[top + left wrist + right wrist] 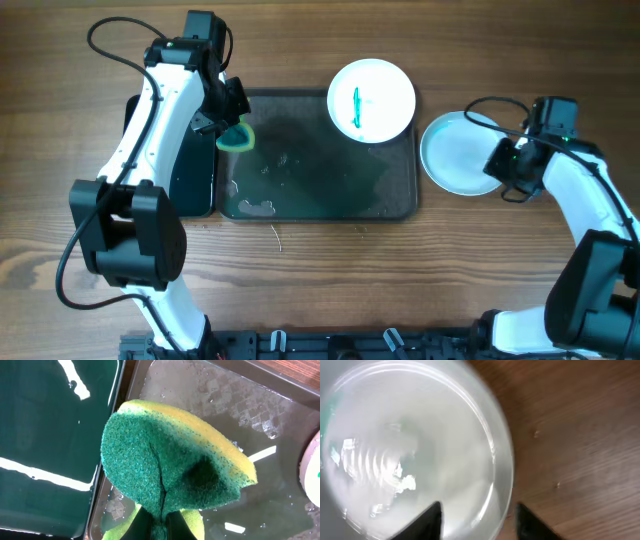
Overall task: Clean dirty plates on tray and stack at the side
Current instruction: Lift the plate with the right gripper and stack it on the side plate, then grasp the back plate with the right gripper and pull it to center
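One dirty white plate (384,84) lies at the tray's (330,185) far right corner, overhanging the rim. Its teal smear (356,105) is elongated, with the long axis running from far edge to near.

A green-and-yellow sponge (165,455) is held pinched in the left end effector (159,526) over the tray's wet left end, beside the black tub (192,170).

The right end effector (480,520) is spread wide about the rim of a pale plate (452,155) set on the bench (400,285), right of the tray. Whether that is one plate or a stack cannot be told.

Scrubbing is judged still to come. For this the dirty plate must be brought across to the sponge.

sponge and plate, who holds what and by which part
Left gripper pinches the sponge at its folded lower edge. Right gripper is open astride the pale blue plate's rim, gripping nothing.
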Controlling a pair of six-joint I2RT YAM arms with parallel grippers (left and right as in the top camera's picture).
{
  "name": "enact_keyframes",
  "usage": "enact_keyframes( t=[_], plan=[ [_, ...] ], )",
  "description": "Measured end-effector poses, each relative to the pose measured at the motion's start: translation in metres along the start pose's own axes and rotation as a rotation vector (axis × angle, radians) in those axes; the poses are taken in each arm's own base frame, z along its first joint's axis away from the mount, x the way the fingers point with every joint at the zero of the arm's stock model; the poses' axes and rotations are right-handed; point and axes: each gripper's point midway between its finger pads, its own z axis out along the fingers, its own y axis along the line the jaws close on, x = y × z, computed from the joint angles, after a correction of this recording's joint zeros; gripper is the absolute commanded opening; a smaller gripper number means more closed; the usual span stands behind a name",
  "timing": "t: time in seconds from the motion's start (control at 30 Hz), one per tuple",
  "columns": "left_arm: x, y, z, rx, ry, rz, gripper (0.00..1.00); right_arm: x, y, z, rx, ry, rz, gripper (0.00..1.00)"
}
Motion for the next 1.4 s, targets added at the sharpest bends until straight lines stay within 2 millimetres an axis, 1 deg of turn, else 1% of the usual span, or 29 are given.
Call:
enact_keyframes(
  t=[0.07, 0.1, 0.13, 0.2, 0.23, 0.27, 0.3, 0.33, 0.37, 0.4, 0.43, 0.5, 0.53, 0.6, 0.63, 0.67, 0.77, 0.8, 0.83, 0.9, 0.97, 1.0, 1.1, 1.2, 1.23, 1.27, 1.4],
  plan=[
    [0.000, 0.000, 0.000, 0.000, -0.001, 0.000, 0.04, -0.007, 0.004, -0.014, 0.000, 0.019, -0.002, 0.53],
    [0.000, 0.000, 0.000, 0.000, 0.000, 0.000, 0.04, -0.014, 0.008, -0.024, -0.012, 0.014, -0.007, 0.53],
    [0.000, 0.000, 0.000, 0.000, 0.000, 0.000, 0.04, -0.026, 0.015, -0.034, -0.036, -0.011, -0.019, 0.56],
    [0.000, 0.000, 0.000, 0.000, 0.000, 0.000, 0.04, -0.052, 0.036, -0.058, -0.098, -0.077, -0.053, 0.61],
    [0.000, 0.000, 0.000, 0.000, 0.000, 0.000, 0.04, -0.063, 0.048, -0.069, -0.125, -0.113, -0.078, 0.61],
    [0.000, 0.000, 0.000, 0.000, 0.000, 0.000, 0.04, -0.072, 0.065, -0.080, -0.159, -0.148, -0.112, 0.61],
    [0.000, 0.000, 0.000, 0.000, 0.000, 0.000, 0.04, -0.073, 0.073, -0.084, -0.170, -0.159, -0.128, 0.62],
    [0.000, 0.000, 0.000, 0.000, 0.000, 0.000, 0.04, -0.072, 0.099, -0.091, -0.215, -0.179, -0.181, 0.56],
    [0.000, 0.000, 0.000, 0.000, 0.000, 0.000, 0.04, -0.068, 0.115, -0.093, -0.239, -0.186, -0.203, 0.44],
    [0.000, 0.000, 0.000, 0.000, 0.000, 0.000, 0.04, -0.064, 0.130, -0.092, -0.260, -0.185, -0.214, 0.37],
    [0.000, 0.000, 0.000, 0.001, -0.001, 0.000, 0.04, -0.058, 0.146, -0.089, -0.281, -0.174, -0.217, 0.37],
    [-0.001, 0.000, 0.000, 0.001, -0.002, 0.000, 0.04, -0.041, 0.167, -0.075, -0.292, -0.118, -0.196, 0.38],
    [-0.001, 0.000, 0.000, 0.002, -0.003, 0.000, 0.04, -0.031, 0.175, -0.064, -0.288, -0.078, -0.165, 0.38],
    [-0.001, 0.000, 0.000, 0.002, -0.003, 0.000, 0.04, -0.024, 0.183, -0.050, -0.283, -0.045, -0.127, 0.37],
    [-0.001, 0.000, 0.000, 0.002, -0.003, 0.001, 0.04, -0.017, 0.190, -0.036, -0.272, -0.010, -0.086, 0.38],
    [-0.001, 0.000, 0.000, 0.002, -0.003, 0.000, 0.04, -0.013, 0.196, -0.024, -0.266, 0.006, -0.062, 0.38],
    [-0.001, 0.000, 0.000, 0.002, -0.003, 0.000, 0.04, -0.010, 0.209, -0.003, -0.270, 0.012, -0.041, 0.37],
    [-0.001, -0.001, 0.000, 0.002, -0.004, 0.000, 0.04, -0.006, 0.214, 0.008, -0.267, 0.023, -0.039, 0.37],
    [-0.001, 0.000, 0.000, 0.002, -0.004, 0.000, 0.04, -0.002, 0.214, 0.016, -0.257, 0.039, -0.036, 0.37],
    [-0.001, 0.000, 0.000, 0.002, -0.004, 0.000, 0.04, 0.011, 0.214, 0.036, -0.227, 0.083, -0.030, 0.36],
    [-0.001, 0.000, 0.000, 0.002, -0.004, 0.001, 0.04, 0.019, 0.212, 0.050, -0.203, 0.112, -0.023, 0.34],
    [-0.001, 0.000, 0.000, 0.002, -0.004, 0.000, 0.04, 0.020, 0.211, 0.052, -0.199, 0.118, -0.021, 0.28],
    [-0.001, 0.000, 0.000, 0.002, -0.004, 0.000, 0.04, 0.022, 0.211, 0.054, -0.203, 0.129, -0.026, 0.05],
    [-0.001, 0.000, 0.000, 0.002, -0.004, 0.001, 0.04, 0.029, 0.217, 0.052, -0.232, 0.158, -0.052, 0.04],
    [-0.001, 0.000, 0.000, 0.002, -0.004, 0.000, 0.04, 0.034, 0.218, 0.051, -0.236, 0.176, -0.072, 0.04],
    [-0.001, 0.000, 0.000, 0.002, -0.004, 0.001, 0.04, 0.045, 0.219, 0.050, -0.229, 0.206, -0.096, 0.04],
    [-0.001, 0.000, 0.000, 0.002, -0.004, 0.001, 0.04, 0.080, 0.235, 0.044, -0.234, 0.264, -0.197, 0.04]
  ],
)
